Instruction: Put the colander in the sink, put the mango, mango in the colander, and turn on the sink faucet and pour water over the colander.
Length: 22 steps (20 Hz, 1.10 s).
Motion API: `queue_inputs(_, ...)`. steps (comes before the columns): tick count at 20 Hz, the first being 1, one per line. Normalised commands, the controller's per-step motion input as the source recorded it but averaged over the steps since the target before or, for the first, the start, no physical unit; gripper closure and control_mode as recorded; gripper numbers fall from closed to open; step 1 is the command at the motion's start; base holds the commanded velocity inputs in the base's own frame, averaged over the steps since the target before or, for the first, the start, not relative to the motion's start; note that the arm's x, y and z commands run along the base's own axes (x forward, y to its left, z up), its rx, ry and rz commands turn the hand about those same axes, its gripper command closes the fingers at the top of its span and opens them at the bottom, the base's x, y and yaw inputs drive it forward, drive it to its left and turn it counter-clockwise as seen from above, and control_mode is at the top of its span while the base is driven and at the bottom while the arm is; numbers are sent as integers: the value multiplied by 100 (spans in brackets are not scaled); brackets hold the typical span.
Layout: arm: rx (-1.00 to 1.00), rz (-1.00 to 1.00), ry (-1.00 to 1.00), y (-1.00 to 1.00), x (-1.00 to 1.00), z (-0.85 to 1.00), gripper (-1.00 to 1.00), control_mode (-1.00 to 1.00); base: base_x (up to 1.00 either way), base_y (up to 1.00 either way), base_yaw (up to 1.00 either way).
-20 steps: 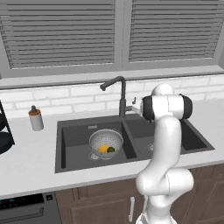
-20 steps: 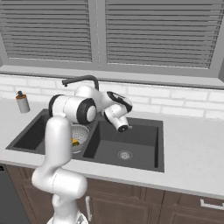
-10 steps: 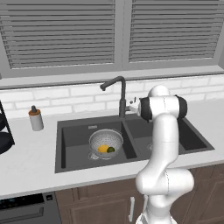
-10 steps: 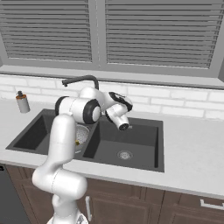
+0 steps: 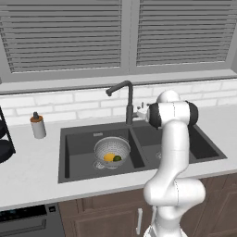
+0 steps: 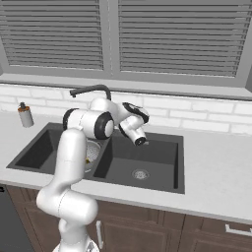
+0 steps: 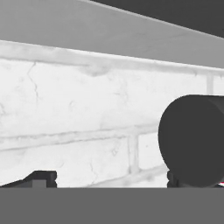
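Note:
The silvery colander (image 5: 112, 149) sits in the left basin of the dark sink (image 5: 74, 141), holding the yellow-orange mango (image 5: 109, 157) and the greenish mango (image 5: 117, 158). The dark gooseneck faucet (image 5: 128, 99) stands behind the divider. My gripper (image 5: 140, 111) hovers just right of the faucet's post, above the right basin, and in the right base view the wrist (image 6: 141, 141) points down and right. In the hand view the gripper (image 7: 109, 181) is open with nothing between its fingers, facing the white brick wall with the faucet post (image 7: 192, 140) at right. The water is out of view.
A small grey bottle (image 5: 38, 126) with a brown top stands on the counter left of the sink. A dark rack (image 5: 3, 141) is at the far left edge. The white brick backsplash (image 5: 83, 104) and the window sill run close behind the faucet.
The arm's upper joint has eased slightly left, toward the faucet. The hand has barely shifted. Colander and mangoes have not moved.

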Motion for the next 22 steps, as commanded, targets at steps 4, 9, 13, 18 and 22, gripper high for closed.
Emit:
queue_inputs(4,-1,-2,-6,23,31,0,100,-100,0,0,0)
queue_inputs(9,0,-8,-8,0,16,0,100,-100,0,0,0)
queue_inputs(13,0,-11,-9,-12,12,0,100,-100,0,0,0)
queue_inputs(18,4,-12,-3,-56,7,0,100,-100,0,0,0)
queue_inputs(22,13,-10,0,-97,0,0,100,-100,0,0,0)
